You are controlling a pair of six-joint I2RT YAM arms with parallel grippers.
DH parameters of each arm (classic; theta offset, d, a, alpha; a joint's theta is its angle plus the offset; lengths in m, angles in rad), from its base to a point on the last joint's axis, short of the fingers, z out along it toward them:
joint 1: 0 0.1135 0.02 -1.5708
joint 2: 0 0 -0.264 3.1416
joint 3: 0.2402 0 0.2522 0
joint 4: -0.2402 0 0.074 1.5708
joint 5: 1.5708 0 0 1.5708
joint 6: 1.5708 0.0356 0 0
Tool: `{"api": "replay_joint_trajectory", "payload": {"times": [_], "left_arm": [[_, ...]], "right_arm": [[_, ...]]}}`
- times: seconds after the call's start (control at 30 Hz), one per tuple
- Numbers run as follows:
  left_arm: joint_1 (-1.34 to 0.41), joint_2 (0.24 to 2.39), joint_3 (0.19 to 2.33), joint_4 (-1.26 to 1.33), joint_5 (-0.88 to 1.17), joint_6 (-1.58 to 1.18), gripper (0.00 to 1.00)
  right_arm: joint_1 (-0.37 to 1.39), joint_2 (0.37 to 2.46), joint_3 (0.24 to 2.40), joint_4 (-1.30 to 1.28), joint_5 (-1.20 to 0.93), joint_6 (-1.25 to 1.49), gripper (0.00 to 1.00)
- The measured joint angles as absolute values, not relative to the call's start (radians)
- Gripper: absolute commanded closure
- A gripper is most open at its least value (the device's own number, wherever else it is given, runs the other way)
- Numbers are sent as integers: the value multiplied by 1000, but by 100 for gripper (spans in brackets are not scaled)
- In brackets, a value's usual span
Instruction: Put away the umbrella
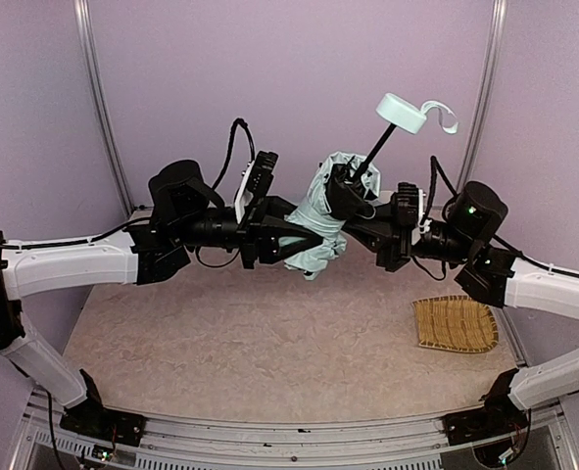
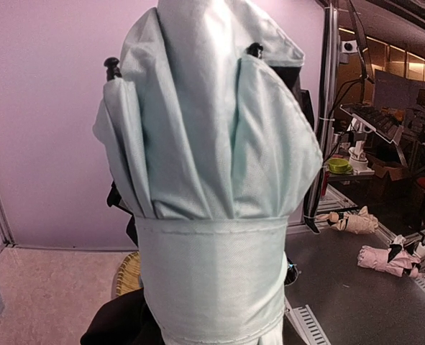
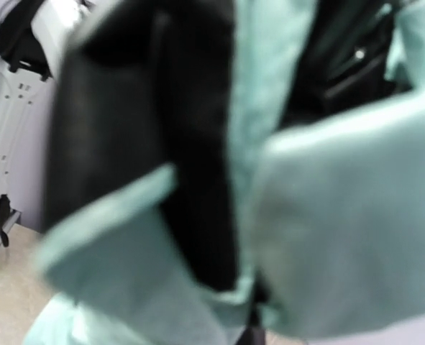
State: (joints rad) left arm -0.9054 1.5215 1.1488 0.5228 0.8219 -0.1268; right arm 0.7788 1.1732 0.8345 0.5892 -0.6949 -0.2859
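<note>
The umbrella (image 1: 318,220) hangs in the air above the table's far side, its pale mint fabric bunched and folded. A thin black shaft (image 1: 372,152) slants up to the right and ends in the white handle (image 1: 402,113) with its wrist loop (image 1: 444,113). My left gripper (image 1: 294,235) comes in from the left, shut on the lower fabric bundle. My right gripper (image 1: 353,196) comes in from the right, shut at the side of the bundle, below where the shaft emerges. In the left wrist view the umbrella (image 2: 212,180) fills the frame, a fabric band wrapped round it, and hides the fingers. The right wrist view is a blur of umbrella (image 3: 341,215) fabric.
A woven yellow straw mat (image 1: 456,323) lies on the beige tabletop (image 1: 269,343) at the right, below the right arm; its edge (image 2: 129,273) shows behind the umbrella in the left wrist view. Purple walls enclose the back and sides.
</note>
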Motion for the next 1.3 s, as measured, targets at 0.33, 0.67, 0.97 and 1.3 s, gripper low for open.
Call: {"api": "replay_joint_trajectory", "payload": {"times": [0.33, 0.67, 0.97, 1.3], "left_arm": [[-924, 1547, 1149, 461, 812, -118, 100], [-926, 1549, 1130, 465, 810, -124, 100], [-811, 1477, 1019, 459, 706, -172, 100], [-760, 1326, 985, 302, 496, -54, 100]], "right_arm": [[788, 1174, 819, 624, -557, -231, 76], [790, 1178, 812, 645, -515, -200, 70], [705, 1175, 670, 641, -479, -127, 55], [510, 1110, 656, 431, -489, -46, 40]]}}
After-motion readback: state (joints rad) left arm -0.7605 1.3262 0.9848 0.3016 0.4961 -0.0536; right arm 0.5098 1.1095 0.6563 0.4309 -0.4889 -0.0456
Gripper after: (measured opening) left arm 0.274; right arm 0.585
